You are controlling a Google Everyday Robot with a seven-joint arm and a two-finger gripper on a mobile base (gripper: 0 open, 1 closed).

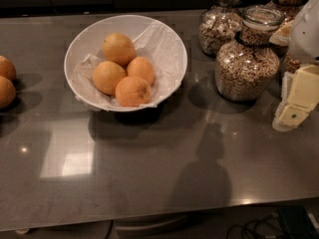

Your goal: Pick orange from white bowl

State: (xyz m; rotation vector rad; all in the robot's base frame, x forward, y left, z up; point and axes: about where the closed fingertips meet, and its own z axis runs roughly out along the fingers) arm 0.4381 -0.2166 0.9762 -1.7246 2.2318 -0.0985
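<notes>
Counts first: one white bowl [75, 49], four round fruits in it, two more loose fruits [6, 91] at the left border of the frame, and at least three glass jars of grain [247, 63] at the upper right. One gripper [294, 108].

Your target, the orange [133, 90], is the deepest-coloured of the four. It sits at the near side of the bowl on the crumpled white paper [164, 49], touching the two paler fruits [108, 76] behind it. The fourth fruit lies at the back.

The gripper hangs at the far right edge of the view, cream-coloured, partly cut off by the frame, just beside the front jar. It is open; nothing is seen in it. The orange lies well apart from it, off to the left across the counter.

Room: the front jar stands between gripper and bowl, but the grey glossy countertop [149, 173] runs bare across the whole near half. Jars crowd only the back right. The counter's front edge runs along the bottom, with dark cables [249, 228] below it.
</notes>
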